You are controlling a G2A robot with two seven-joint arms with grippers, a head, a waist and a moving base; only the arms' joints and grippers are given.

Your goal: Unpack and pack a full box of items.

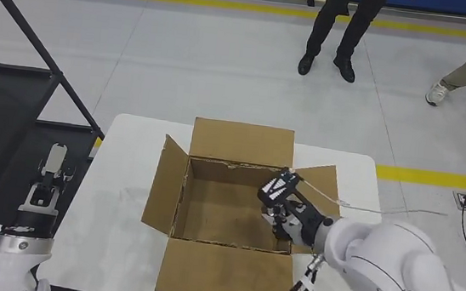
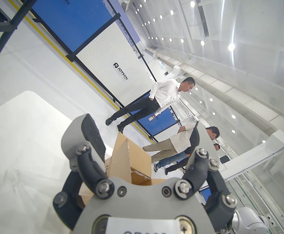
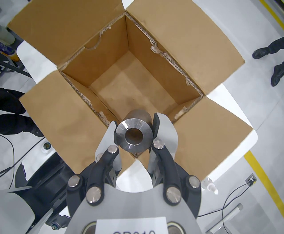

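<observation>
Lower length of metal cylinder (image 3: 123,133) hidden behind its end face; box (image 3: 106,66) corner behind right end effector (image 3: 135,128) obscured.

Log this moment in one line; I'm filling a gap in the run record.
right claw: shut on hollow metal cylinder | position: over open cardboard box, near a corner | left claw: open, holding nothing

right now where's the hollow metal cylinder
Gripped by the right end effector, the grey metal cylinder hangs over the brown cardboard box, right side in top view.
</observation>
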